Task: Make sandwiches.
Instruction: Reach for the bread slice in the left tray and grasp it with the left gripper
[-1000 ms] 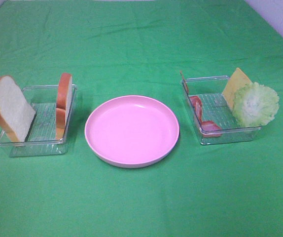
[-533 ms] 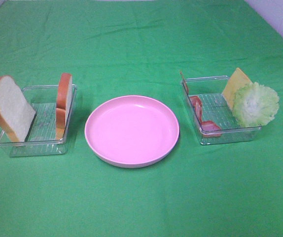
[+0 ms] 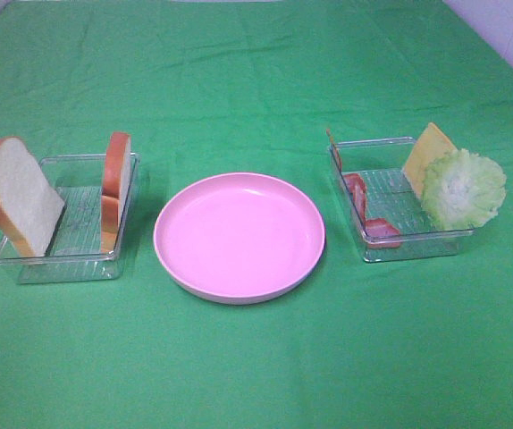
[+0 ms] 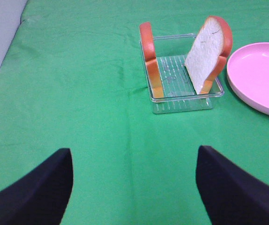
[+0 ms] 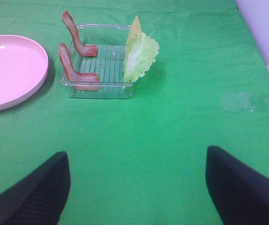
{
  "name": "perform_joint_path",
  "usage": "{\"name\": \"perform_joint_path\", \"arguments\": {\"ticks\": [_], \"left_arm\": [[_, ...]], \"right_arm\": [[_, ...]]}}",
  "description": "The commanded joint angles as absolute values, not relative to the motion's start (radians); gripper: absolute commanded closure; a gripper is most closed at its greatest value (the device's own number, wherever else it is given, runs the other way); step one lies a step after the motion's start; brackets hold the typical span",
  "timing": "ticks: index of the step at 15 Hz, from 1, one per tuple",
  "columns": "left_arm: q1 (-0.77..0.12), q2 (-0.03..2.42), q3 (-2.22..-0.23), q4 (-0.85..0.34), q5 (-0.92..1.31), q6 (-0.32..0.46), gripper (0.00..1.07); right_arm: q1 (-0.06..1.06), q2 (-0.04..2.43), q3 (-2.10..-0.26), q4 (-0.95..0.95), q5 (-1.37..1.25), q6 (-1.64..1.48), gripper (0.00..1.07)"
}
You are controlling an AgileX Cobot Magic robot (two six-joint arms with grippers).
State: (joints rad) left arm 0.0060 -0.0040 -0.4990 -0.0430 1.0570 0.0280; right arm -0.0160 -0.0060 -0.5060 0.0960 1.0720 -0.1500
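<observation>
Hovering wide open and empty-handed, the left gripper [image 4: 133, 154] and right gripper [image 5: 137, 153] hang above the green cloth [image 3: 256, 80]. Bread slices [image 3: 20, 197] stand in the left tray [image 3: 82, 219]. Bacon [image 3: 377, 228], cheese [image 3: 428, 147] and lettuce [image 3: 462, 188] lean in the right tray [image 3: 391, 192], with the pink plate [image 3: 239, 237] between the trays.
</observation>
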Motion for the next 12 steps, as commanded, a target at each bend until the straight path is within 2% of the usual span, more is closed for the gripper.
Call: {"name": "perform_joint_path", "arguments": {"ticks": [1,8,12], "left_arm": [[0.008,-0.028,-0.498,-0.049,1.045,0.029,0.36],[0.008,-0.012,-0.51,-0.072,1.033,0.029,0.37],[0.008,0.284,-0.579,-0.169,0.869,-0.031,0.37]], "right_arm": [[-0.023,-0.02,-0.503,0.097,1.063,-0.149,0.31],[-0.023,-0.02,-0.503,0.097,1.063,-0.149,0.31],[-0.023,-0.02,-0.503,0.097,1.063,-0.149,0.31]]}}
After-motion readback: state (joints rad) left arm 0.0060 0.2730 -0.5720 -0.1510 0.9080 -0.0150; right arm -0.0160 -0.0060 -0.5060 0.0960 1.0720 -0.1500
